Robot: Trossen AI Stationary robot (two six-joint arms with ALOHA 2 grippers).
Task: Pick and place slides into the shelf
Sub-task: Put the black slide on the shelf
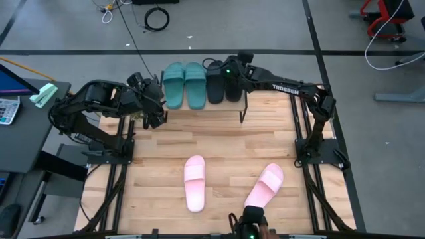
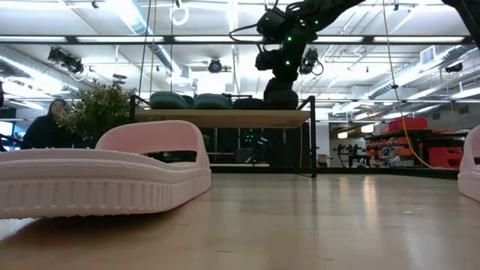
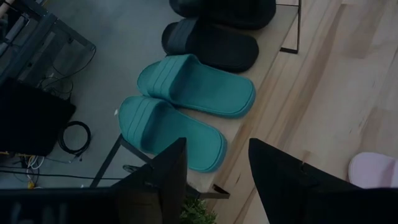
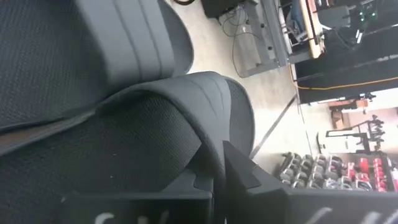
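Left gripper (image 1: 158,113) jaws apart (empty); right gripper (image 1: 234,78) clamped.

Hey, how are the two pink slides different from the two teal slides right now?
The pink slides lie apart on the table, one angled; the teal slides sit side by side on the shelf, parallel. Pink ones are near the table's front, teal ones at its back. Both pairs share the broad-strap shape.

A coiled black cable (image 1: 157,18) lies on the grey concrete floor (image 1: 265,26), well beyond the left gripper (image 1: 158,114). The light wooden plank table (image 1: 219,149) spreads far beneath it.
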